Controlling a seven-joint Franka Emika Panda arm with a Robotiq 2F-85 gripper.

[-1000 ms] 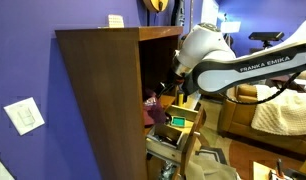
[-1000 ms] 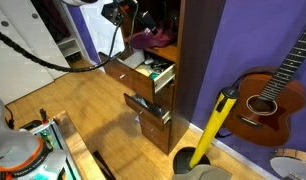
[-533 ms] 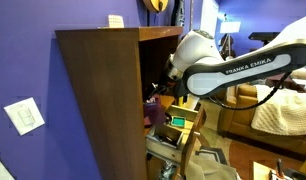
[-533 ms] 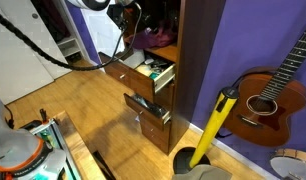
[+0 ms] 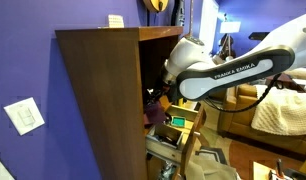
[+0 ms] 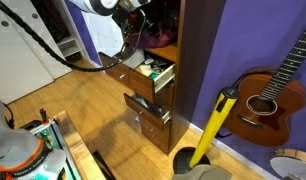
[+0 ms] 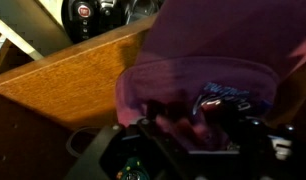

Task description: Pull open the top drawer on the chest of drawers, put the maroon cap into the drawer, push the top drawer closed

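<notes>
The chest of drawers point(image 5: 98, 95) is dark brown and also shows in the exterior view from its other side point(image 6: 198, 60). Its top drawer point(image 5: 185, 121) stands pulled open with small items inside, and it shows open in the second exterior view too point(image 6: 145, 72). The maroon cap point(image 7: 208, 60) lies in the open cubby above the drawer, its white logo point(image 7: 225, 96) facing the wrist camera. A bit of the cap shows in both exterior views point(image 5: 151, 110) point(image 6: 159, 38). My gripper point(image 7: 198, 132) is inside the cubby, its dark fingers spread apart on either side of the cap's brim.
The lower drawer point(image 6: 151, 108) is also open and cluttered. A guitar point(image 6: 265, 95) leans on the purple wall and a yellow barrier post stands on the floor beside the chest. A couch with a pale blanket point(image 5: 283, 112) stands behind the arm. The floor is wood.
My arm has moved deeper into the cubby toward the cap. The drawers and the cap have not moved.
</notes>
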